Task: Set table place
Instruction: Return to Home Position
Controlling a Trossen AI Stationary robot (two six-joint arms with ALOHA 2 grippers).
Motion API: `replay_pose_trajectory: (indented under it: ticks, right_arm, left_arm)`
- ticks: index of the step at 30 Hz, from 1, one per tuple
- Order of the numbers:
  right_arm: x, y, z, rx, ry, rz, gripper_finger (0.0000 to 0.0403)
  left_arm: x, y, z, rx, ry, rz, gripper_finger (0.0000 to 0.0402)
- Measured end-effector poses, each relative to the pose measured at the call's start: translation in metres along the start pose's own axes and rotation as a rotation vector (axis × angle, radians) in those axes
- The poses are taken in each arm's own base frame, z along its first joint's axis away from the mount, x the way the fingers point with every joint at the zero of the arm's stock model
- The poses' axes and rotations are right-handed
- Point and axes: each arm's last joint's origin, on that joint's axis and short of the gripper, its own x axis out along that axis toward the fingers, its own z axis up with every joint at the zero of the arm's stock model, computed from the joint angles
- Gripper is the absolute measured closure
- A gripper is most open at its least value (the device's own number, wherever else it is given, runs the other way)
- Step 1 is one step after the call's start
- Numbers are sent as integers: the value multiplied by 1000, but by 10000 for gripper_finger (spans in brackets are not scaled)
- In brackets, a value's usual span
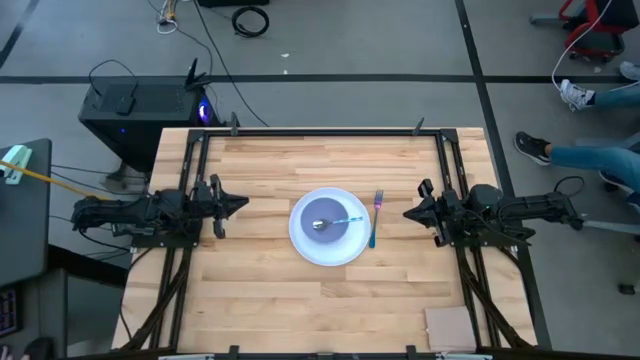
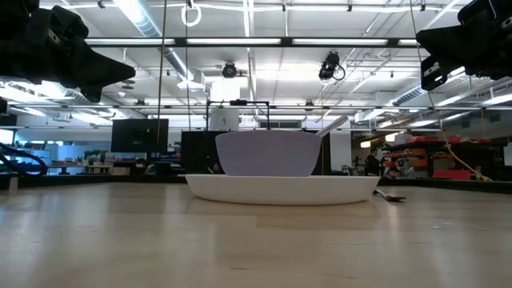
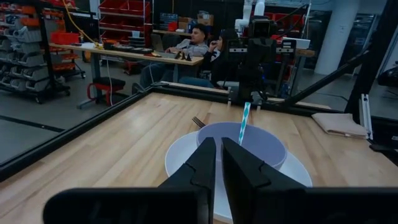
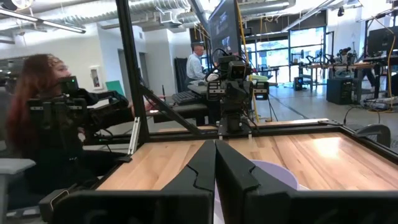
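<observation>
A lavender-blue bowl [image 1: 326, 223] stands on the round white plate [image 1: 303, 245] at the middle of the wooden table [image 1: 260, 300]. A silver spoon with a light-blue handle [image 1: 343, 220] lies in the bowl, its handle over the rim. A purple-headed fork with a teal handle [image 1: 375, 220] lies on the table just right of the plate. My left gripper [image 1: 243, 205] hangs shut and empty left of the plate. My right gripper [image 1: 408, 213] hangs shut and empty right of the fork.
A beige folded cloth [image 1: 450, 327] lies at the table's near right corner. Black metal rails [image 1: 320, 130] edge the table. People sit beyond the table's right side [image 3: 199, 46]. Bare wood lies near and far of the plate.
</observation>
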Motion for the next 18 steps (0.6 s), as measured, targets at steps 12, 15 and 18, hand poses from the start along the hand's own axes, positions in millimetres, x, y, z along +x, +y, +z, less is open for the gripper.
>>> replay_pose_trajectory:
  ticks: [12, 15, 18]
  right_arm:
    - [0, 0, 0, 0, 0, 0, 386]
    - [0, 0, 0, 0, 0, 0, 386]
    - [0, 0, 0, 0, 0, 0, 386]
  left_arm:
    - [0, 0, 0, 0, 0, 0, 368]
    - [0, 0, 0, 0, 0, 0, 373]
    - [0, 0, 0, 0, 0, 0, 374]
